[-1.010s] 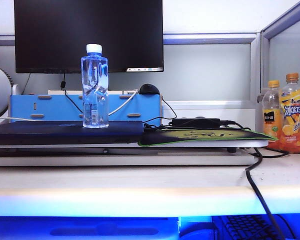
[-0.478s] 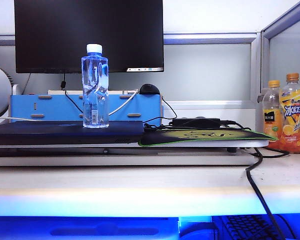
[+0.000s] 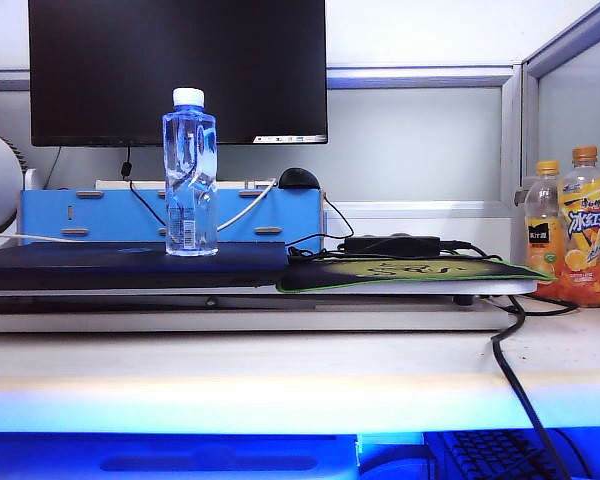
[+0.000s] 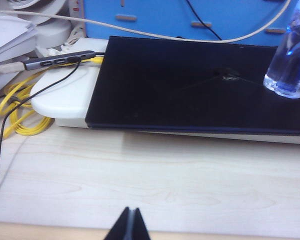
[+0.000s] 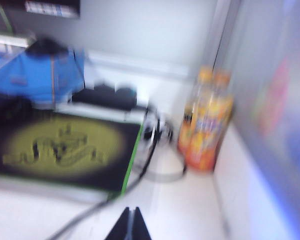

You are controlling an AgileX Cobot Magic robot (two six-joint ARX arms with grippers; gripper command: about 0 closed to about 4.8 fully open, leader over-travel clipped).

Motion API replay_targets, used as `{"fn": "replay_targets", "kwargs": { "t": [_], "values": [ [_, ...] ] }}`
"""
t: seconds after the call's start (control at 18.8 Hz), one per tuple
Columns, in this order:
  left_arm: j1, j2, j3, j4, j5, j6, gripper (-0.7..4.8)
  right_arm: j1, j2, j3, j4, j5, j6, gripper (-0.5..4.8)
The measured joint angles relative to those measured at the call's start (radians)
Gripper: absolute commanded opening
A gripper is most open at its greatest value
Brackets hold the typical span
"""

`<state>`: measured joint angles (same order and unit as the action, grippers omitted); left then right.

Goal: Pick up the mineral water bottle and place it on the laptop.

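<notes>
From the exterior camera I see the mineral water bottle (image 3: 190, 172) standing upright on the laptop (image 3: 130, 264), toward its right half, white cap on top. The laptop lies flat and closed on a white stand on the bench (image 3: 280, 375). Just to its right is the green-edged mouse pad (image 3: 400, 272), and behind both hangs the black monitor (image 3: 177, 70). Two orange-drink bottles (image 3: 570, 235) stand at the far right by the partition.

Neither arm shows in that view. My left gripper (image 4: 129, 226) hovers over bare bench in front of the laptop, jaws clenched together on nothing; its camera catches only the base of the bottle at the far corner of the lid. My right gripper (image 5: 129, 225) is likewise clenched and empty, over the bench near the mouse pad and the orange-drink bottles; that picture is badly blurred.
</notes>
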<state>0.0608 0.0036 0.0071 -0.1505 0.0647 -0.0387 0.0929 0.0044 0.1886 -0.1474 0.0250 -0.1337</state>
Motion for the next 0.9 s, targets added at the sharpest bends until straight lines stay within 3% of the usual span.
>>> {"fn": "replay_targets", "kwargs": {
  "t": [0.27, 0.9],
  "values": [
    [0.000, 0.000, 0.000, 0.000, 0.000, 0.000, -0.02, -0.075, 0.000, -0.118, -0.030, -0.003, 0.030, -0.01],
    [0.000, 0.000, 0.000, 0.000, 0.000, 0.000, -0.02, -0.069, 0.005, -0.158, -0.082, -0.028, 0.140, 0.00]
  ]
}}
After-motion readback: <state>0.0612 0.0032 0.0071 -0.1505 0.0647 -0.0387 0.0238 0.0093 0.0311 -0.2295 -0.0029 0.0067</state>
